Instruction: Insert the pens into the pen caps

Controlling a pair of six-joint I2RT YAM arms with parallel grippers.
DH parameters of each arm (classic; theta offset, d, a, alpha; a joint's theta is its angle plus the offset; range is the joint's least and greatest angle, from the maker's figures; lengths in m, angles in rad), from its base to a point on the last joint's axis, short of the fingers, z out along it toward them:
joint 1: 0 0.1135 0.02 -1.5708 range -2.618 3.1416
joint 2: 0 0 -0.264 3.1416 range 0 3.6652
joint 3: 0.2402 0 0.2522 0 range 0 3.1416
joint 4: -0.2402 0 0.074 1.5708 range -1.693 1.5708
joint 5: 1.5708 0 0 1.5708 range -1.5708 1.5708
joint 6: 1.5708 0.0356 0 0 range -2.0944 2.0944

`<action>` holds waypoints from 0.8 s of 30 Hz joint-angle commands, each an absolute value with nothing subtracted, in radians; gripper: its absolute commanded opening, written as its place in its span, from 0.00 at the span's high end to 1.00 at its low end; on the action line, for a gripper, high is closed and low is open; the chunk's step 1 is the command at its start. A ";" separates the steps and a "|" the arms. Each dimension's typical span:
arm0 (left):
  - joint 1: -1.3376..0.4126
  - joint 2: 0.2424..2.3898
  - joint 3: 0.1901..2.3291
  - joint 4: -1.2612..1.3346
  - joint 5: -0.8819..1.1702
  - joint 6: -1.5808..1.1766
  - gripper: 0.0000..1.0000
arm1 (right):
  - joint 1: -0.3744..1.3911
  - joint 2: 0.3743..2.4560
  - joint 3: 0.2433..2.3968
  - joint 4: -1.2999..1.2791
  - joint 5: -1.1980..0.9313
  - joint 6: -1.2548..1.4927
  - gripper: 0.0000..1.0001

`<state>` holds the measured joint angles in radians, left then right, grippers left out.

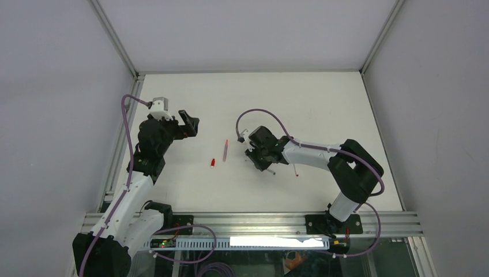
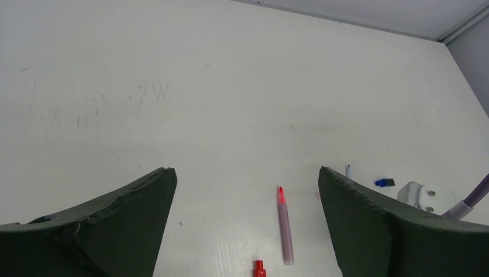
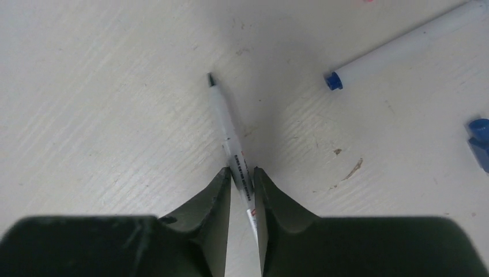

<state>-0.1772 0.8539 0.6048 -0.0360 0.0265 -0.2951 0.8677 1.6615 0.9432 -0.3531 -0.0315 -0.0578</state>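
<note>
My right gripper (image 3: 242, 173) is shut on a white pen with a black tip (image 3: 229, 135), which points forward, low over the table. A white pen with a blue tip (image 3: 403, 43) and a blue cap (image 3: 480, 141) lie just to its right. In the top view my right gripper (image 1: 252, 154) is at mid-table. My left gripper (image 1: 189, 123) is open and empty, off to the left. Its wrist view looks between the open fingers (image 2: 144, 202) at a pale pen with a red tip (image 2: 285, 228) and a red cap (image 2: 258, 269), with the blue cap (image 2: 384, 182) beyond the right finger.
The red-tipped pen (image 1: 225, 150) and red cap (image 1: 213, 163) lie on the white table (image 1: 317, 104) between the two arms. Another thin red-pink pen (image 1: 296, 170) lies beside the right forearm. Walls close in the table at left, back and right.
</note>
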 commanded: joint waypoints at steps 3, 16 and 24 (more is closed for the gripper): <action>-0.181 0.837 0.606 -0.028 0.019 -0.279 0.01 | 0.887 1.706 0.978 -0.390 -0.024 -0.054 0.91; -0.181 0.849 0.583 0.070 0.229 -0.307 0.01 | 0.897 1.455 0.878 -0.125 0.032 0.069 1.00; -0.197 0.874 0.463 0.381 0.490 -0.427 0.02 | 0.897 1.265 0.772 0.258 0.176 0.128 1.00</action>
